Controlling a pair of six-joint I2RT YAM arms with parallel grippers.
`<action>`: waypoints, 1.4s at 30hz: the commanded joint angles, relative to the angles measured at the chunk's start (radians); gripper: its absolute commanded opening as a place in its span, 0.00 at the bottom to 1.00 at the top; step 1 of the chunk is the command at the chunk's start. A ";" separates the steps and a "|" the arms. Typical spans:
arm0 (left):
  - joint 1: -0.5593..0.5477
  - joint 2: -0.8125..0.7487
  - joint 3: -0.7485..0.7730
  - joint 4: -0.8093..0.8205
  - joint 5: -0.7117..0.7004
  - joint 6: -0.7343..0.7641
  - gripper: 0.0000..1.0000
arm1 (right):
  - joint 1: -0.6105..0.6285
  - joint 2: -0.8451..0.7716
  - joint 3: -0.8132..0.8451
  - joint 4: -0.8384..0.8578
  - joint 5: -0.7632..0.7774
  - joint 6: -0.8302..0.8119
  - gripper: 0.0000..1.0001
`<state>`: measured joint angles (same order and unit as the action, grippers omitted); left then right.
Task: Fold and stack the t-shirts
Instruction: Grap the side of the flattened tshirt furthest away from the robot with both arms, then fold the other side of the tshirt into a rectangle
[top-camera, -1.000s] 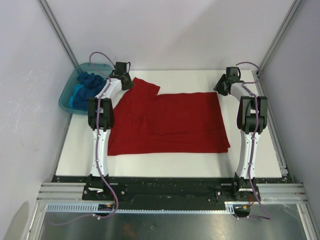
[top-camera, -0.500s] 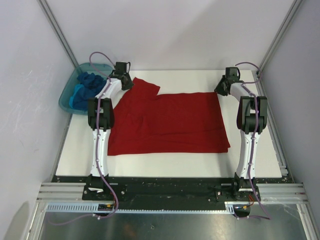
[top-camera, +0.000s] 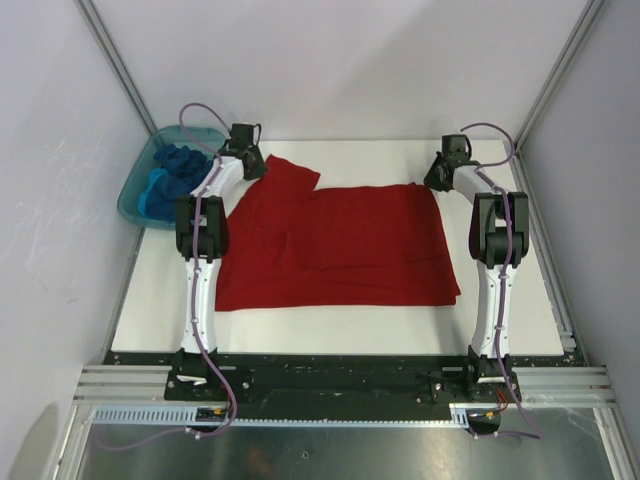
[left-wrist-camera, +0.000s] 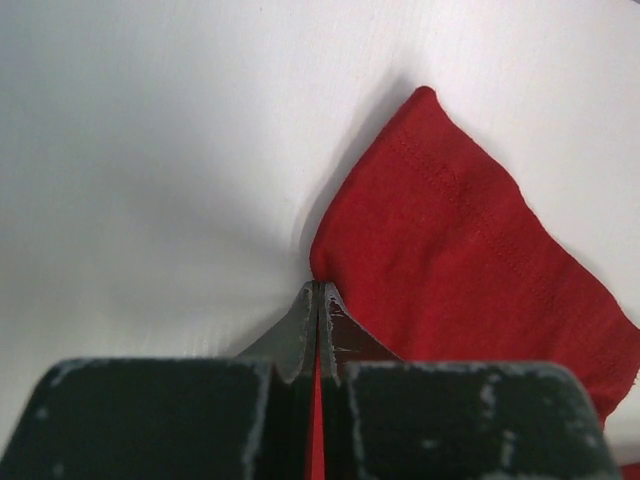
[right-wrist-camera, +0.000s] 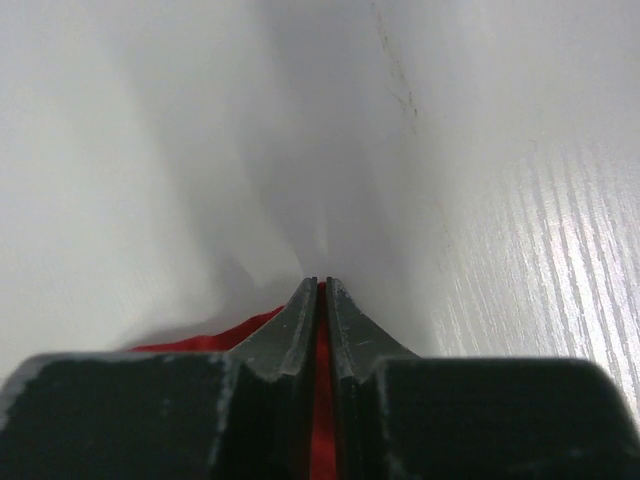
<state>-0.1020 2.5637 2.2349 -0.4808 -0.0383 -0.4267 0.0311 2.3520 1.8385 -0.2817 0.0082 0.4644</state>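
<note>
Left gripper (left-wrist-camera: 319, 300) clamped on red t-shirt (left-wrist-camera: 450, 260) corner, right gripper (right-wrist-camera: 320, 295) pinched together on its far edge; lift both evenly, keep cloth between them taut

Red t-shirt (top-camera: 340, 245) spread flat — blue t-shirts (top-camera: 170, 180) heaped

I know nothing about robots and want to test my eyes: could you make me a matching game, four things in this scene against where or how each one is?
Things:
1. red t-shirt
2. blue t-shirts
3. teal tub
4. left pincer

Places or states:
A. heaped inside the tub
B. shut on red cloth
C. spread across the table
D. beside the table's far left corner

Pairs: 1-C, 2-A, 3-D, 4-B
</note>
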 joint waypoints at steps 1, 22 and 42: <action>-0.008 -0.096 0.002 0.024 0.025 0.028 0.00 | 0.002 -0.003 0.030 -0.069 0.040 -0.015 0.07; -0.008 -0.097 0.158 0.033 0.023 0.078 0.00 | -0.024 -0.004 0.131 -0.058 0.102 0.023 0.00; -0.008 -0.396 -0.199 0.080 0.095 0.122 0.00 | -0.054 -0.257 -0.145 -0.002 0.070 0.047 0.00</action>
<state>-0.1043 2.3306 2.1338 -0.4423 0.0402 -0.3470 -0.0200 2.2387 1.7641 -0.3332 0.0784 0.4858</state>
